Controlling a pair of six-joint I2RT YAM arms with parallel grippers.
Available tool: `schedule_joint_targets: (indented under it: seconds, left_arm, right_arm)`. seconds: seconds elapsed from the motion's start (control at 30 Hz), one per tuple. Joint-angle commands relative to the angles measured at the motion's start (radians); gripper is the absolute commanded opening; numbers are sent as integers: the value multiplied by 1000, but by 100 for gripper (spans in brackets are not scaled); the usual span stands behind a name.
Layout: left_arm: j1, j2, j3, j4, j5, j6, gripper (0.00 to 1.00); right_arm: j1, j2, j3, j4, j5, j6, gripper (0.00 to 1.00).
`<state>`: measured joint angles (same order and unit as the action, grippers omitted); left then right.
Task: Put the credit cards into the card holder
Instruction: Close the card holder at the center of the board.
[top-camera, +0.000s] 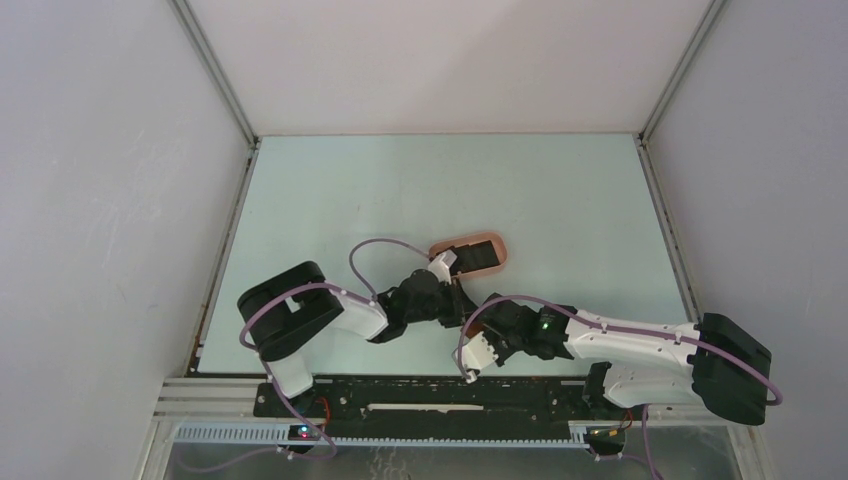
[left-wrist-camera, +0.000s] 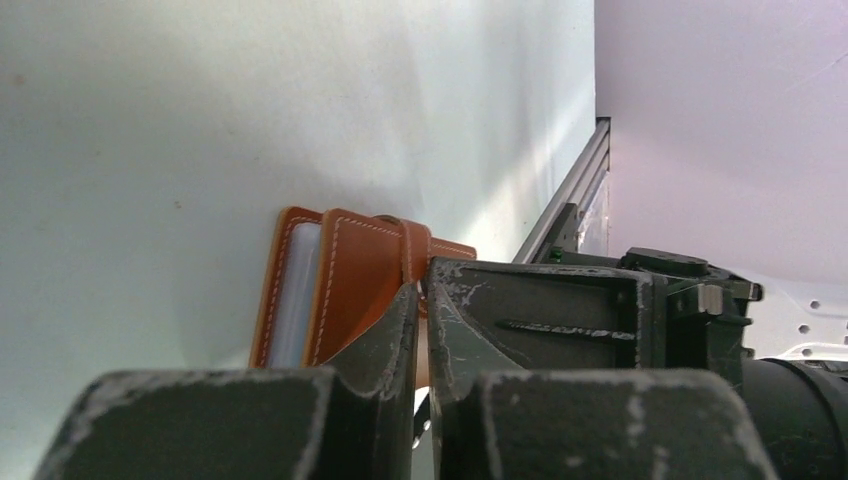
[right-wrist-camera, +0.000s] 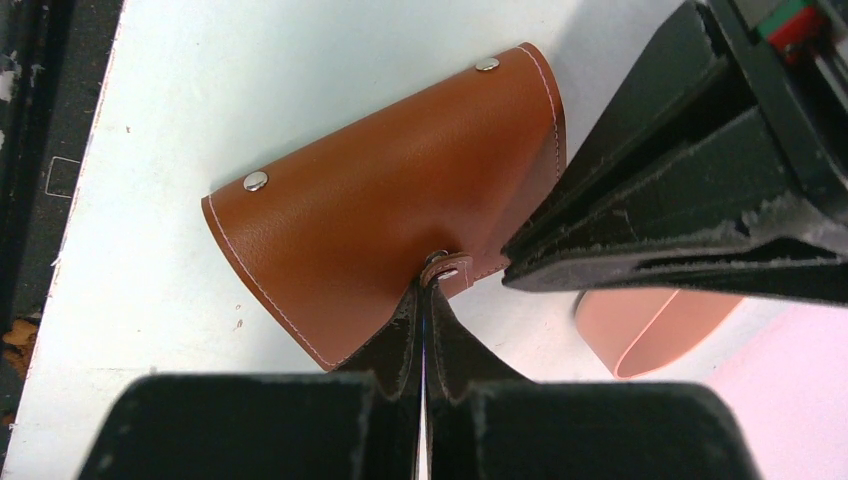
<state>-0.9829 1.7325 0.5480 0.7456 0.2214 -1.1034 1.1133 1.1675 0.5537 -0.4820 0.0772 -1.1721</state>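
Your left arm (top-camera: 355, 315) and right arm (top-camera: 640, 345) have white shells with bulky black joint housings, looping lilac cables (top-camera: 385, 242), a small green light (top-camera: 545, 323) on the right one, and dark grey fingers (left-wrist-camera: 380, 345) scuffed whitish along their edges.

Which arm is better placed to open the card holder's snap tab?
Likely right: the right gripper is pinched on the snap tab, while the left gripper is shut beside the card holder's edge.

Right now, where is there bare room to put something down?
Bare: the far half of the table, between the pink tray and the back wall. Crowded: the near middle, where the left gripper is close beside the right gripper, which holds the card holder near the tray.
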Motion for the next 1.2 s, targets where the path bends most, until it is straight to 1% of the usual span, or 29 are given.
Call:
schedule_joint_targets:
  seconds: [0.0,0.4,0.5,0.6,0.77,0.93,1.17]
  left_arm:
    - [-12,12,68,32,25,-19,11]
    - [-34,102,112,30,13,-53,7]
    - [-48,101,107,-12,-2,-54,6]
    - [-56,98,86,-53,-22,-53,5]
    - [-65,92,35,-54,-49,-68,4]
    - [-98,109,12,-58,-64,-92,3]
    - [-162,136,-41,-60,-122,-143,2]
  right_arm:
    - [16,39,-23,-13,-137,30,0]
    - [16,40,-23,-13,-139,34,0]
    - [16,44,-23,-13,-139,33,0]
    - [16,49,-23,-13,-138,34,0]
    - [17,55,-23,-12,-131,34,0]
    - [21,76,-23,-6,-112,44,0]
    - [29,121,-1,-17,-91,72,0]
